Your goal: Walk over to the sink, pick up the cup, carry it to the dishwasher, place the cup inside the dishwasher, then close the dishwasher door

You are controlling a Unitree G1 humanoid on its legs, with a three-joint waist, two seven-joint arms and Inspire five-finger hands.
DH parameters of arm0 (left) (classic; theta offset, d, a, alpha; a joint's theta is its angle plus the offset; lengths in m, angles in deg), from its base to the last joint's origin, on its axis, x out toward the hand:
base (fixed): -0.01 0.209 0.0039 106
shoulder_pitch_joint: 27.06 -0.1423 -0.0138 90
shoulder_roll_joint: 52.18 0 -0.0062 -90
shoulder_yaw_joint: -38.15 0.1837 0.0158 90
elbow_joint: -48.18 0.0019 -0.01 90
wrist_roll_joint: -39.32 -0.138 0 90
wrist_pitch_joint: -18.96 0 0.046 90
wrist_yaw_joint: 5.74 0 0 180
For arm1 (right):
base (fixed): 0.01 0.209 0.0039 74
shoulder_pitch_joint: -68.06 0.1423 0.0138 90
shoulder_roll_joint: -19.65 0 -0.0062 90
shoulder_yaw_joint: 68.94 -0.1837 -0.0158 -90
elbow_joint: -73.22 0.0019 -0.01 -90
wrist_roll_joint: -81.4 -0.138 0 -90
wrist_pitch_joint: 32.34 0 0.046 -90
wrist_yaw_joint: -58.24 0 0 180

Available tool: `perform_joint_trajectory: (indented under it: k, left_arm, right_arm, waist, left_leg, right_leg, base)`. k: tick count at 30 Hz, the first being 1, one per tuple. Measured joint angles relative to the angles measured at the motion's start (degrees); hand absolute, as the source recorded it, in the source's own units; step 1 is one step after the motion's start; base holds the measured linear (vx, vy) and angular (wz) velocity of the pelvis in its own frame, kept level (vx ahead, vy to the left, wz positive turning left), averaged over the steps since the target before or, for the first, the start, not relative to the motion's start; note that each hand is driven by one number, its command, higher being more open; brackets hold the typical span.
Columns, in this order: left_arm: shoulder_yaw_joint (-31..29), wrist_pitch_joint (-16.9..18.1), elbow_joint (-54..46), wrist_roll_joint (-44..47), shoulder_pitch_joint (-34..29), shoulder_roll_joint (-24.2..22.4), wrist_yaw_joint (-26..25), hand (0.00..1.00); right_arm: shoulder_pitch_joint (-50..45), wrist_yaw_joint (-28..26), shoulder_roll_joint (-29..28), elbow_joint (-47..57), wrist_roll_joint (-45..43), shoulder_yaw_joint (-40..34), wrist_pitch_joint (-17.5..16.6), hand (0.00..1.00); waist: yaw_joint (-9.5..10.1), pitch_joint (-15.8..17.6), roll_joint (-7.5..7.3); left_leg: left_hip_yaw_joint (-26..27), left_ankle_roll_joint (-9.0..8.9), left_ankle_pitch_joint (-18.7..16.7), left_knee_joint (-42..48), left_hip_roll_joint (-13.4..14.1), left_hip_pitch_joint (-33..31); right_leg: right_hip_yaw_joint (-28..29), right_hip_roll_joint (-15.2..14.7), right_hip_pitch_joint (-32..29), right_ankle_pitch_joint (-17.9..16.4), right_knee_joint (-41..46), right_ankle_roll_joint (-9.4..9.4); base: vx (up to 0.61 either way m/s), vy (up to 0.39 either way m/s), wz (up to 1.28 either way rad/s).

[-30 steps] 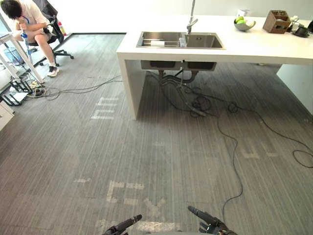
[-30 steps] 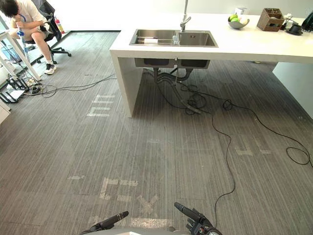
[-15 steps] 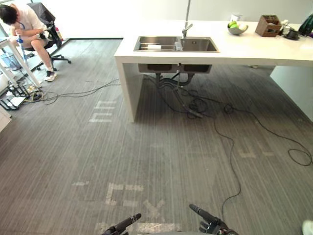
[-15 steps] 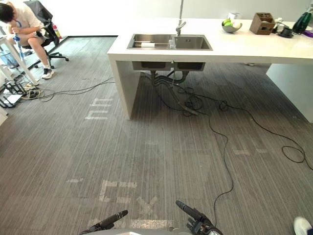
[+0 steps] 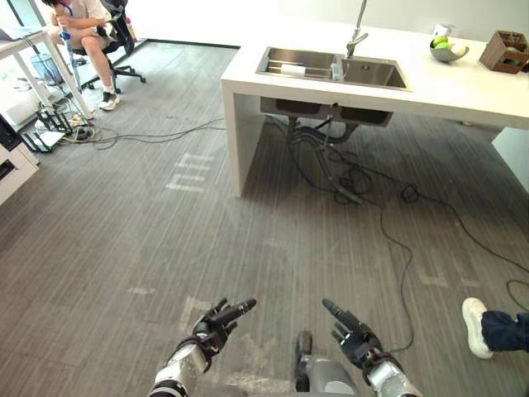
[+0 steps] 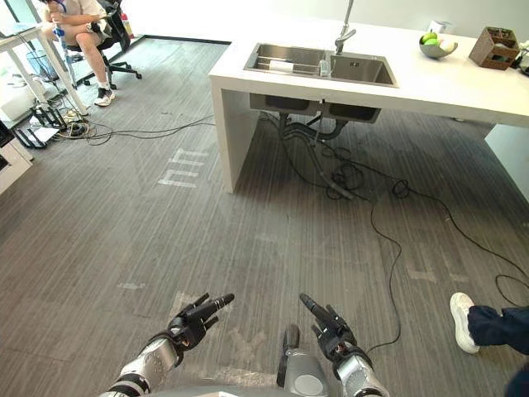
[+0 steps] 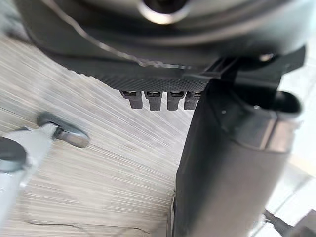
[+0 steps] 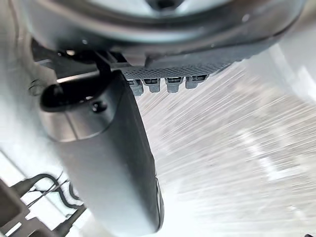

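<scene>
My left hand [image 5: 213, 324] and right hand [image 5: 354, 337] hang low in front of me over the grey floor [image 5: 124, 240], apart from each other. On each the fingers are stretched out loosely and point forward, with the thumb clear of them, clasping nothing; my wrist views show the same slack fingers [image 7: 155, 100] over bare floor.

The cup [image 5: 335, 69] lies far ahead of my fingers, across a wide stretch of floor and higher than them. I take it to be the small clear thing standing in the sink [image 5: 372, 76] by the divider, just below the tap [image 5: 357, 29], though at this range I can't be sure of it. The sink is set in a white counter [image 5: 463, 93], which also carries a bowl [image 5: 447, 51] of green fruit and a wooden box [image 5: 504, 51] further right. Cables [image 5: 347, 175] trail on the floor beneath the sink. A person [image 5: 83, 21] sits far off to my left, and another person's shoe [image 5: 477, 327] rests on the floor to the right of my right hand
</scene>
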Motion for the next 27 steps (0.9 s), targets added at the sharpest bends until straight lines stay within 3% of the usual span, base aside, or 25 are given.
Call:
perform_joint_trajectory:
  k: [1, 2, 3, 4, 5, 6, 7, 8, 9, 10, 11, 12, 13, 14, 16, 17, 18, 19, 20, 21, 23, 25, 26, 27]
  left_arm:
    - [0.01, 0.82, -0.3, -0.6, -0.1, -0.15, -0.21, 1.0]
    - [0.01, 2.6, -1.18, -0.99, -0.58, -0.25, -0.57, 1.0]
    - [-0.07, 3.5, -2.08, -1.13, -1.21, -0.46, -1.03, 1.0]
    - [-0.31, 5.05, -2.18, -1.99, -1.88, -1.34, -1.46, 1.0]
    - [-0.32, 6.55, -2.19, -2.65, -2.09, -1.84, -1.71, 1.0]
    - [-0.32, 7.1, -2.21, -3.14, -2.45, -2.04, -2.01, 1.0]
    - [-0.3, 7.81, -2.37, -3.66, -2.83, -2.46, -2.73, 1.0]
    - [-0.26, 8.39, -4.05, -3.67, -3.35, -2.86, -3.72, 1.0]
    - [-0.24, 8.67, -6.89, -3.67, -3.99, -2.95, -4.26, 1.0]
    - [-0.1, 8.73, -8.03, -3.67, -4.16, -2.98, -4.42, 1.0]
    - [0.26, 8.77, -10.17, -3.67, -4.64, -2.98, -4.81, 1.0]
    - [0.68, 8.88, -14.7, -3.66, -5.43, -2.92, -5.08, 1.0]
    - [0.76, 8.91, -18.09, -3.65, -5.68, -2.83, -5.2, 1.0]
    - [0.76, 9.04, -22.62, -3.62, -6.11, -2.56, -5.69, 1.0]
    - [0.75, 9.27, -28.19, -3.61, -6.23, -1.9, -6.38, 1.0]
    - [0.75, 9.3, -30.49, -3.59, -6.24, -1.65, -6.53, 1.0]
    - [0.75, 9.54, -33.44, -3.58, -6.37, -1.59, -6.51, 1.0]
    - [0.74, 9.84, -34.74, -3.6, -6.45, -1.56, -6.37, 1.0]
    - [0.3, 10.09, -37.17, -3.59, -5.41, -0.52, -6.3, 1.0]
    - [0.4, 10.08, -39.21, -3.6, -4.3, -0.21, -6.32, 1.0]
    - [1.0, 10.08, -43.92, -3.88, -3.81, -0.77, -6.42, 1.0]
    - [1.49, 10.08, -47.65, -5.68, -3.11, -1.04, -6.45, 1.0]
    - [1.4, 10.01, -49.72, -6.58, -3.04, -0.92, -6.71, 1.0]
    - [1.3, 9.71, -50.9, -6.92, -3.05, -0.75, -6.99, 1.0]
  right_arm:
    - [-0.19, -0.04, -0.11, 0.0, 0.0, -0.51, 0.09, 1.0]
    - [-0.75, -0.11, -0.13, -0.01, -0.02, -0.8, 0.19, 1.0]
    - [-0.93, -0.16, 0.07, -0.01, -0.02, -0.9, 0.44, 1.0]
    - [-1.45, -0.27, 0.73, -0.1, -0.01, -1.33, 0.75, 1.0]
    - [-0.99, -0.32, 1.48, -1.21, 0.01, -1.74, 0.94, 1.0]
    - [-0.84, -0.4, 1.83, -1.52, 0.07, -1.66, 1.21, 1.0]
    - [-1.16, -1.1, 2.3, -1.83, 0.57, -1.51, 1.36, 1.0]
    - [-1.64, -1.47, 2.43, -2.56, 1.47, -1.05, 1.39, 1.0]
    - [-1.71, -1.57, 2.81, -3.82, 3.09, -0.49, 1.41, 1.0]
    - [-1.97, -1.59, 3.01, -4.46, 3.6, -0.48, 1.45, 1.0]
    - [-2.27, -1.68, 3.12, -5.36, 4.51, -0.48, 1.51, 1.0]
    - [-2.68, -1.87, 3.26, -5.67, 4.85, -0.47, 1.54, 1.0]
    - [-2.71, -2.11, 3.43, -5.77, 5.07, -0.23, 1.6, 1.0]
    - [-2.77, -2.17, 3.62, -5.58, 5.1, 0.9, 1.79, 1.0]
    - [-4.08, -2.17, 3.44, -4.76, 5.1, 2.61, 1.98, 1.0]
    - [-4.99, -2.27, 3.28, -4.25, 5.1, 2.92, 1.99, 1.0]
    - [-6.73, -2.77, 3.39, -3.45, 5.15, 2.92, 1.99, 1.0]
    - [-7.42, -2.83, 3.64, -3.43, 5.19, 2.68, 2.04, 1.0]
    - [-7.22, -2.36, 3.05, -3.7, 5.33, 1.87, 2.14, 1.0]
    - [-7.77, -2.33, 2.54, -3.78, 5.31, 0.88, 2.28, 1.0]
    - [-7.65, -2.32, 2.16, -4.91, 5.27, -2.22, 3.25, 1.0]
    - [-7.36, -1.91, 1.79, -8.28, 5.24, -5.75, 4.49, 1.0]
    - [-7.54, -1.32, 1.11, -10.4, 5.18, -7.9, 4.63, 1.0]
    - [-7.92, -1.11, 0.66, -11.05, 5.26, -9.1, 4.6, 1.0]
  waist:
    - [-0.07, -0.18, 0.48]
    - [-0.4, -1.16, 1.16]
    - [-0.7, -2.02, 1.36]
    - [-0.75, -3.89, 3.07]
    - [-0.69, -4.43, 4.07]
    - [-0.68, -4.72, 4.7]
    - [-0.83, -4.75, 5.98]
    - [-0.81, -3.82, 6.69]
    - [-0.72, -1.98, 6.7]
    - [-0.66, -1.25, 6.52]
    - [-0.52, -0.8, 6.27]
    - [0.45, -0.57, 6.02]
    - [1.28, -0.25, 5.7]
    - [2.09, -0.02, 5.48]
    - [2.58, 0.02, 5.89]
    - [2.61, 0.01, 6.21]
    - [3.14, -0.86, 7.75]
    - [3.45, -1.6, 8.7]
    - [3.6, -2.06, 7.17]
    - [3.56, -3.03, 4.76]
    - [4.09, -3.91, 3.49]
    - [4.12, -4.36, 2.66]
    - [4.29, -4.41, 2.6]
    - [4.49, -4.41, 2.62]
  left_leg:
    - [-0.67, -0.71, -0.98, 0.47, 0.79, 0.2]
    - [-2.28, -1.38, -2.11, 0.52, 2.51, 0.17]
    - [-2.91, -1.63, -2.88, 0.34, 3.59, 0.19]
    - [-3.85, -2.49, -3.72, 3.97, 5.54, -0.96]
    - [-4.05, -3.52, -3.27, 18.62, 6.89, -6.16]
    - [-3.91, -4.44, -0.91, 24.56, 7.67, -8.18]
    - [-3.18, -5.41, 4.67, 33.86, 10.61, -12.14]
    - [-2.62, -4.04, 7.87, 44.8, 13.39, -16.79]
    - [-2.84, -2.06, 6.28, 53.41, 13.46, -20.82]
    - [-3.06, -1.65, 5.51, 55.25, 12.25, -22.77]
    - [-3.41, -1.85, 4.29, 54.63, 9.23, -25.9]
    - [-3.32, -2.03, 3.01, 47.58, 4.89, -29.72]
    - [-2.47, -2.09, 3.07, 38.31, 2.07, -31.38]
    - [-1.26, -2.12, 4.97, 22.64, -0.28, -32.07]
    - [1.01, -2.16, 12.69, 3.12, -1.65, -31.66]
    - [2.68, -2.81, 16.84, -1.88, -1.73, -31.42]
    - [5.14, -2.06, 20.36, -2.8, -0.2, -31.36]
    - [5.01, 0.6, 21.84, -2.69, 0.44, -31.22]
    - [5.9, 6.59, 26.45, 0.48, -0.49, -31.5]
    - [7.19, 7.78, 24.74, 0.87, -2.42, -31.81]
    - [7.78, 8.59, 23.43, -0.01, -4.63, -31.48]
    - [7.67, 9.57, 20.82, -0.15, -6.82, -29.85]
    - [7.61, 9.85, 18.79, -0.66, -7.78, -27.18]
    - [7.6, 9.65, 17.97, -1.29, -8.14, -25.37]
  right_leg:
    - [-0.16, 0.52, -0.74, 0.12, 2.6, -0.23]
    - [-1.28, 1.25, -2.65, -0.61, 7.65, -1.85]
    - [-2.27, 1.91, -3.56, -2.67, 10.19, -4.0]
    - [-3.71, 3.43, -4.99, -6.97, 12.88, -5.23]
    - [-4.2, 4.74, -5.67, -9.99, 15.11, -6.32]
    - [-4.39, 5.54, -5.29, -11.18, 15.56, -6.66]
    - [-5.06, 7.39, -2.94, -13.24, 15.01, -7.5]
    - [-5.35, 9.06, 0.57, -14.51, 13.91, -9.01]
    - [-5.42, 9.88, 5.23, -15.76, 12.4, -9.91]
    - [-5.46, 9.97, 7.76, -16.02, 11.1, -9.99]
    - [-5.47, 9.8, 10.77, -15.87, 9.24, -9.61]
    - [-4.58, 9.39, 13.63, -15.83, 6.33, -9.54]
    - [-3.42, 8.95, 15.27, -15.77, 4.79, -9.43]
    - [-2.16, 8.8, 17.37, -15.82, 2.67, -9.23]
    - [-0.43, 9.11, 21.21, -17.3, 1.06, -7.4]
    - [0.44, 9.72, 23.12, -18.74, 0.98, -6.59]
    - [1.9, 11.34, 26.01, -21.37, 1.24, -5.69]
    - [2.73, 12.32, 27.03, -22.81, 1.38, -5.71]
    - [3.92, 10.9, 28.65, -26.02, 2.29, -5.58]
    - [4.28, 8.36, 27.56, -26.5, 4.26, -5.86]
    - [6.28, 5.83, 22.4, -25.89, 14.11, -6.27]
    - [7.91, 3.42, 15.88, -21.41, 29.15, -0.51]
    - [9.36, 2.26, 11.42, -13.24, 39.76, 7.88]
    - [9.79, 1.6, 9.4, -8.1, 44.8, 10.95]
  base:
    - [0.42, -0.356, 0.51]
    - [0.37, -0.287, 0.52]
    - [0.51, -0.343, 0.54]
    - [0.67, -0.351, 0.24]
    - [0.7, -0.334, 0.08]
    - [0.74, -0.31, -0.01]
    - [0.63, -0.23, 0.03]
    - [0.73, -0.234, 0.09]
    - [0.58, -0.155, 0.07]
    - [0.45, -0.107, 0.06]
    - [0.49, -0.095, -0.1]
    - [0.48, -0.075, -0.34]
    - [0.57, -0.071, -0.59]
    - [0.39, -0.029, -0.6]
    - [0.47, -0.003, -0.48]
    - [0.64, 0.079, -0.51]
    - [0.55, 0.114, -0.51]
    - [0.67, 0.178, -0.57]
    - [0.55, 0.182, -0.35]
    - [0.52, 0.17, -0.25]
    - [0.48, 0.183, 0.01]
    - [0.55, 0.189, 0.17]
    - [0.51, 0.131, 0.01]
    - [0.49, 0.12, -0.15]
